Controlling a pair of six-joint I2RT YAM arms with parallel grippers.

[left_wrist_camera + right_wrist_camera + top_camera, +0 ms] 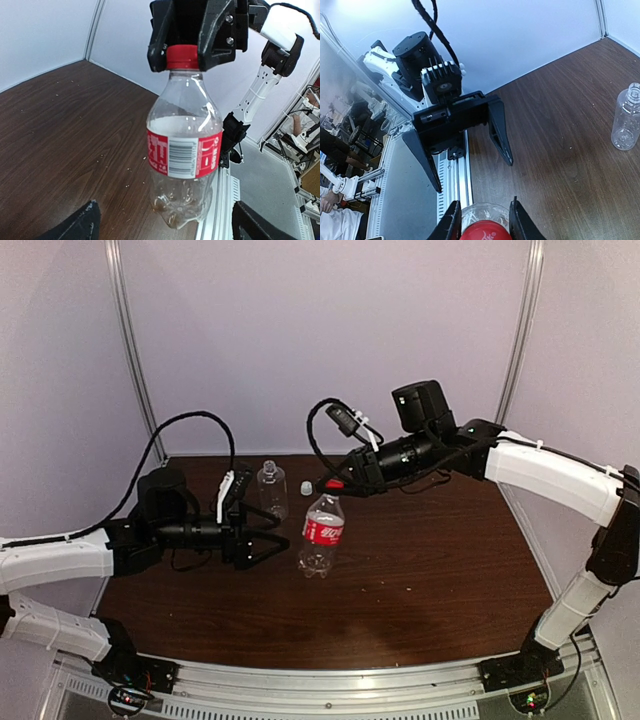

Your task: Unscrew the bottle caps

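— Red cap (pixel 182 56), item one: where held?
— On the neck of the labelled bottle (pixel 322 533), which hangs upright in the air above the tabletop (pixel 430 580). Clamped on it from both sides: right pincer (pixel 335 483).
— Item two, white cap (pixel 306 487)?
— Loose on the tabletop at the labelled bottle's 12 o'clock. At 11 o'clock stands the plain bottle (pixel 272 490), neck bare.
— And left pincer (pixel 281 530)?
— At the labelled bottle's 9 o'clock, jaws spread wide, gripping nothing, clear of the body.
— Handling note for the step in hand?
— Probably best to close the left pincer on the labelled band first, firm but not crushing, so the light-looking bottle cannot spin or tip. Then turn the cap anticlockwise with its axis vertical, lifting only once the thread frees.
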